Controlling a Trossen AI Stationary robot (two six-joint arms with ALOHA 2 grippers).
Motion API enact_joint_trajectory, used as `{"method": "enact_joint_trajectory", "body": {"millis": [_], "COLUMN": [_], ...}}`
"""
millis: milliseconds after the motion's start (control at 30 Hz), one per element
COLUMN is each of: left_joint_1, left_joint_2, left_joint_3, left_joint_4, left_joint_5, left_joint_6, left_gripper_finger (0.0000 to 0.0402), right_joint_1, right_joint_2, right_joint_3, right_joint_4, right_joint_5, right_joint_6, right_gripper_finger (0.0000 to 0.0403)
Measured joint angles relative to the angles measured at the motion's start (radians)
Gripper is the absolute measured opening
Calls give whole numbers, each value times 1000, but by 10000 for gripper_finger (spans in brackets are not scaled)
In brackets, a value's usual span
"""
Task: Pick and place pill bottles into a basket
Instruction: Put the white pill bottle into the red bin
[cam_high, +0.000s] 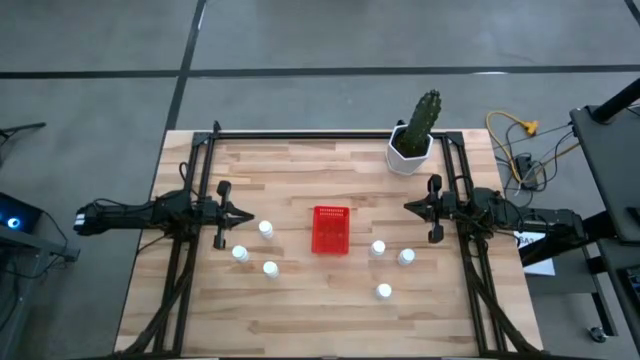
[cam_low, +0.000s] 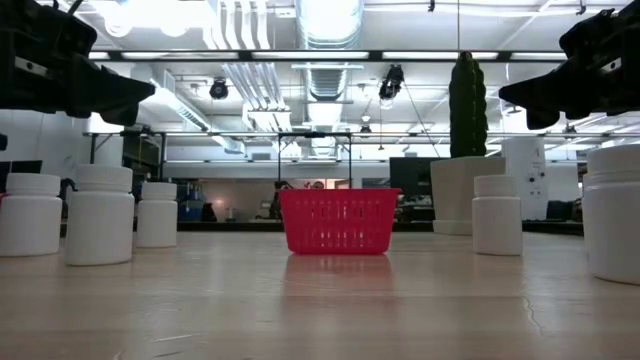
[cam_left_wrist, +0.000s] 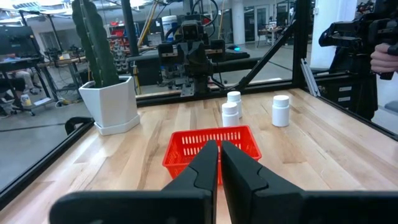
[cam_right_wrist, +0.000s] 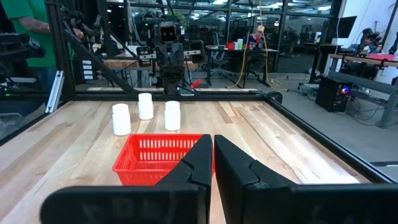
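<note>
a small bright red rectangular plastic basket with slotted sides (cam_high: 331, 230) sits near the middle of the pale wooden plank table (cam_high: 300, 320), and nothing can be seen inside it. six tiny white cylindrical pill bottles with white caps stand upright on the wood in two loose groups, all apart from the basket. on the left arm's side are three: one (cam_high: 265, 229) nearest the basket, one (cam_high: 240, 253) further out, and one (cam_high: 270, 268) toward the table's front edge. on the right arm's side are the other three: one (cam_high: 378, 248) just beside the basket's corner, one (cam_high: 406, 257) close next to that, and one (cam_high: 384, 291) toward the front. the left gripper (cam_high: 243, 218) hovers above the table on its own side, pointing at the basket, its two dark fingers pressed together with nothing between them. the right gripper (cam_high: 410, 206) mirrors it from the opposite side, its fingers likewise pressed together and empty. a tall green cactus in a white faceted pot (cam_high: 410, 150) stands at the far edge of the table, on the right arm's side.
</note>
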Motion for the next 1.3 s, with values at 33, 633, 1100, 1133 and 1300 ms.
{"method": "enact_joint_trajectory", "body": {"millis": [33,633,1100,1133,1300], "left_joint_1": [0,0,0,0,0], "left_joint_2": [0,0,0,0,0], "left_joint_3": [0,0,0,0,0], "left_joint_4": [0,-1,0,0,0], "left_joint_5": [0,0,-9,-9,-9], "left_joint_6": [0,-76,-71,-71,-71], "left_gripper_finger": [2,2,2,2,2], "right_joint_1": [0,0,0,0,0], "right_joint_2": [0,0,2,8,76], "right_joint_3": [0,0,132,159,309], "right_joint_4": [0,515,846,846,848], "right_joint_5": [0,-84,-262,-277,-295], "right_joint_6": [0,-11,-234,-242,-264], "right_gripper_finger": [9,9,9,9,9]}}
